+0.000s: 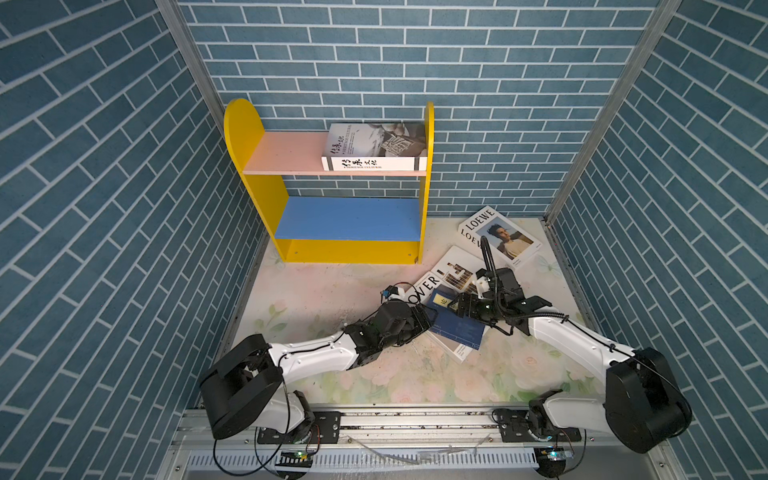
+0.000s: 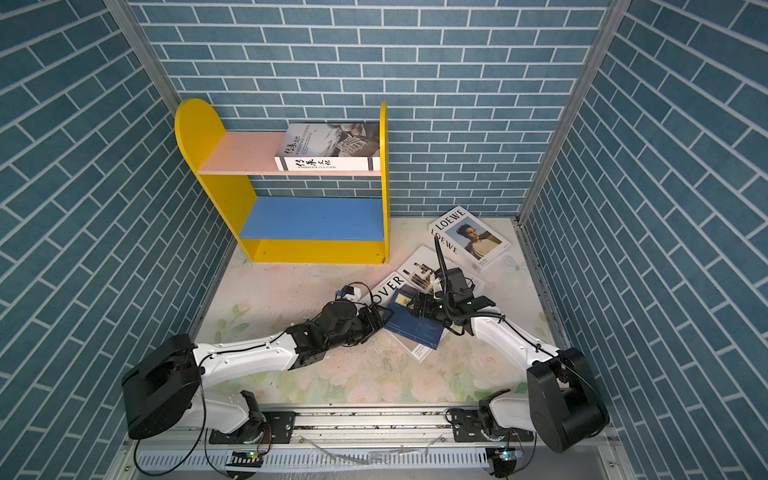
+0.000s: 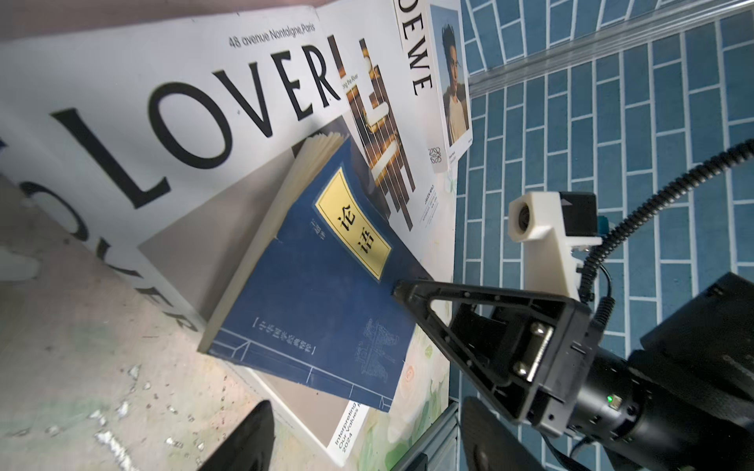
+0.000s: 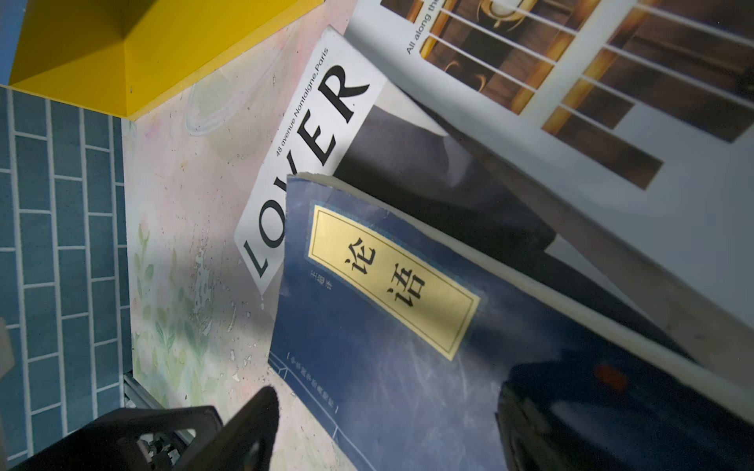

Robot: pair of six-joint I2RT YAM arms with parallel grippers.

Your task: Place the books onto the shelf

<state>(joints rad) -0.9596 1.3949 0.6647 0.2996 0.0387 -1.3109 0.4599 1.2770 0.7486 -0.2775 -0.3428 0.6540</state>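
shelf (image 1: 253, 137) stands far behind and left of the navy book (image 1: 457, 328), with the heritage cultural book (image 1: 374, 145) flat on its pink board. left claw (image 1: 428, 318) sits just left of the navy book, jaws spread, empty. the navy book lies atop the lover book (image 1: 428, 284) on the desk (image 1: 332, 299). right claw (image 1: 453, 305) is over its far end, released, one fingertip (image 3: 402, 290) at the cover. brown-bar book (image 1: 457, 270) and loewe book (image 1: 498, 237) lie beyond.

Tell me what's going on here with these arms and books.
Books are being shelved. The left claw and the right claw, both open, sit at the navy book, which lies on the LOVER book on the table; neither grips it. The Heritage Cultural book lies flat on the shelf's pink top board. The LOEWE book and a brown-patterned book lie on the table.
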